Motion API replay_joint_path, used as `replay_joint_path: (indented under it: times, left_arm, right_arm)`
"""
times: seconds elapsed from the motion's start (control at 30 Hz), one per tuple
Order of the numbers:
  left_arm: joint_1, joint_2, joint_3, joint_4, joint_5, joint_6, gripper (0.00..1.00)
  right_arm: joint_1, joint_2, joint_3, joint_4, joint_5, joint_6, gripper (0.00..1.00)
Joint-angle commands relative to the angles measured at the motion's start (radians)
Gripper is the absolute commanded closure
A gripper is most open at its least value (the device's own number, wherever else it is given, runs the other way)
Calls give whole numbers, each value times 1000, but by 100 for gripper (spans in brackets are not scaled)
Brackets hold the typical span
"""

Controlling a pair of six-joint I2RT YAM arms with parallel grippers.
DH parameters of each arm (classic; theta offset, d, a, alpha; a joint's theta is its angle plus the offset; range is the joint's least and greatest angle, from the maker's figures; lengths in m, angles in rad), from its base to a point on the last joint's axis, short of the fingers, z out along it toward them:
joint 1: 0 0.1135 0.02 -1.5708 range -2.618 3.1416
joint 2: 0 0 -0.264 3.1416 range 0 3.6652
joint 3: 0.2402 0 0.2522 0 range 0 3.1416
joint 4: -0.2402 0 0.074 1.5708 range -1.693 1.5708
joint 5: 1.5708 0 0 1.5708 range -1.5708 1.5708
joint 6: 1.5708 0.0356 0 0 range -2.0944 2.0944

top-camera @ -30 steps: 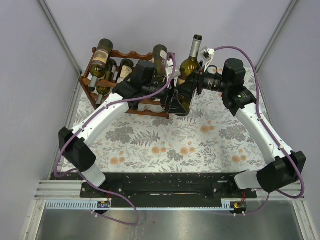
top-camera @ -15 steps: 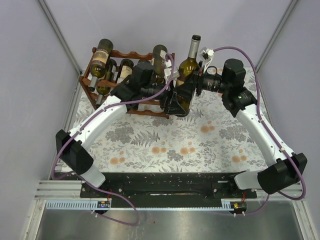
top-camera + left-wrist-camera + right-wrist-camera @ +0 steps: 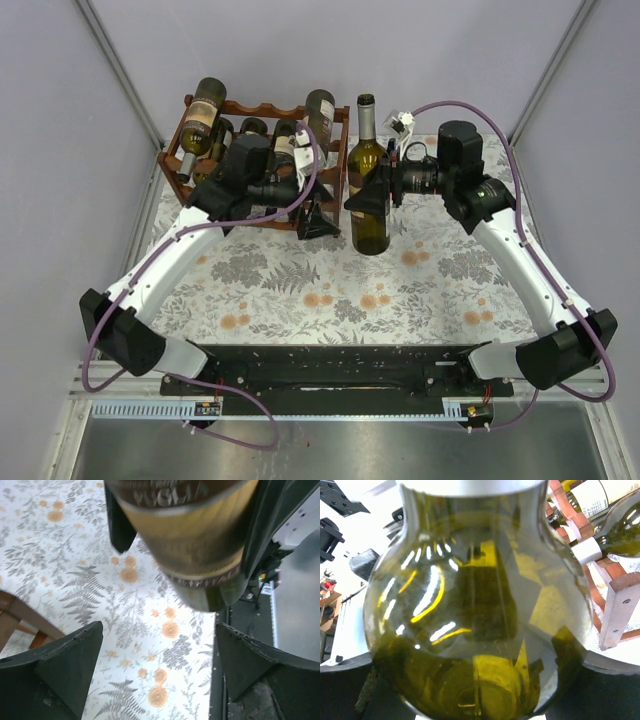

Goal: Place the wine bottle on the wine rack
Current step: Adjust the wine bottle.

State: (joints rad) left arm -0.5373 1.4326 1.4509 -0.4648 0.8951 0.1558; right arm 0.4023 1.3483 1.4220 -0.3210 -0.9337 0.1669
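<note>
R gripper [image 3: 367,199] is clamped on the wine bottle [image 3: 370,230] around mid-body. The bottle stands upright, neck up, over the floral tablecloth [image 3: 330,290], just right of the wine rack [image 3: 258,108]. Its base is clear of the cloth.

In the R wrist view the green glass of the bottle [image 3: 470,605] fills the frame, w/ a dark finger at each lower corner and the rack's wooden post [image 3: 615,600] to the right.

L gripper [image 3: 318,218] sits just left of the bottle, near the rack's right end, spread wide w/ nothing in it. Its fingers [image 3: 65,665] are well apart in the L wrist view, w/ the bottle [image 3: 195,535] beyond them.

Several other bottles [image 3: 205,110] lie on the rack at far left.
</note>
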Motion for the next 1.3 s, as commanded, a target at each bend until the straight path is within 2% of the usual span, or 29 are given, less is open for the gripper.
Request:
replay_joint_path:
  times: [0.0, 0.1, 0.2, 0.33, 0.47, 0.57, 0.67, 0.93, 1.27]
  left_arm:
    - [33, -113, -29, -69, -103, 203, 1]
    - [31, -195, 11, -98, -226, 347, 1]
    - [17, -178, 216, -245, -280, 490, 1]
    - [-91, -138, 412, -421, -428, 788, 1]
    - [-203, -87, 505, -538, -600, 1114, 1]
    - [-268, -17, 601, -635, -689, 1269, 1]
    - [-320, 5, 600, -617, -760, 1413, 1]
    - [-391, 75, 605, -569, -867, 1686, 1]
    - [-405, 84, 568, -503, -918, 1806, 2]
  right_arm:
    - [4, -35, 100, -49, -43, -99, 100]
    - [6, -34, 89, -102, -51, -142, 100]
    - [6, -18, 101, -180, -71, -199, 100]
    - [7, -5, 100, -257, -85, -253, 100]
    - [16, -9, 88, -314, -86, -296, 100]
    - [27, -9, 71, -323, -97, -302, 100]
    - [41, -2, 72, -343, -106, -308, 100]
    - [58, 15, 80, -380, -134, -323, 100]
    - [59, 11, 71, -400, -151, -345, 100]
